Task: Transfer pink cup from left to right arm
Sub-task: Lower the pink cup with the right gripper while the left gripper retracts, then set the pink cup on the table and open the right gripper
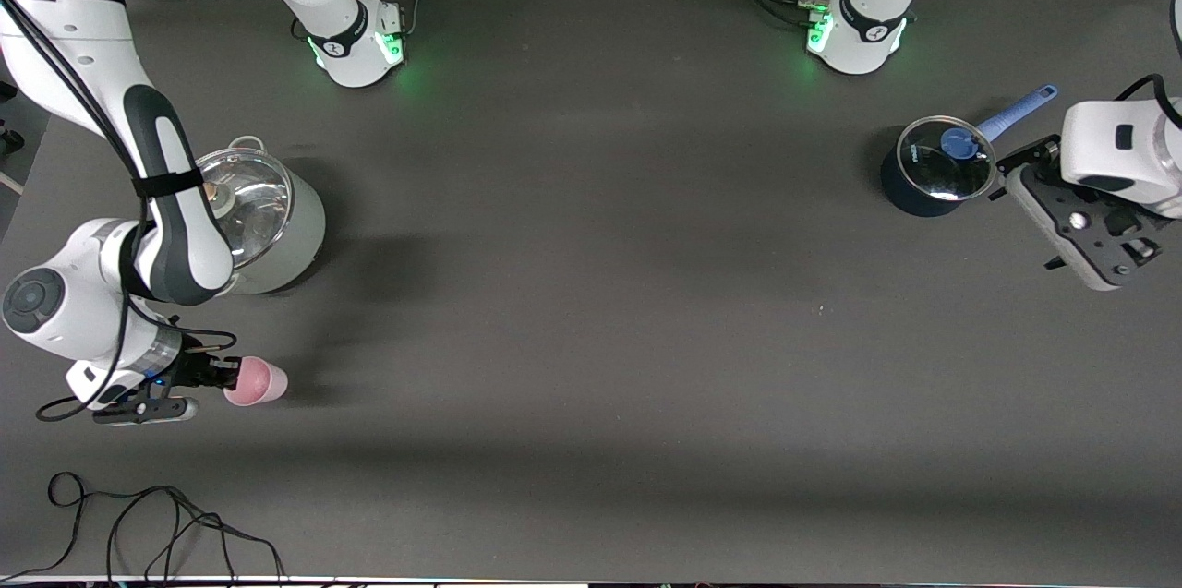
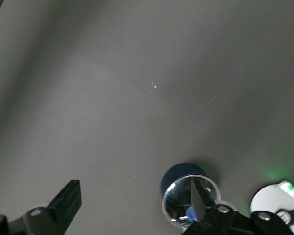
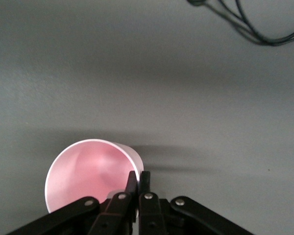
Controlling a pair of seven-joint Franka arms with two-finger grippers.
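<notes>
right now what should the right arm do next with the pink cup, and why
Probably lower the pink cup onto the table and open. The right gripper is shut on the cup's rim at the right arm's end, while the left gripper hangs open beside the blue saucepan, so the handover looks finished.

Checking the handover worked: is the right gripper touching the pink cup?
Touching. The right wrist view shows the right gripper shut on the rim of the pink cup.

Right tool [image 3: 138,182] pinched closed; left tool [image 2: 132,198] spread, waiting.
</notes>
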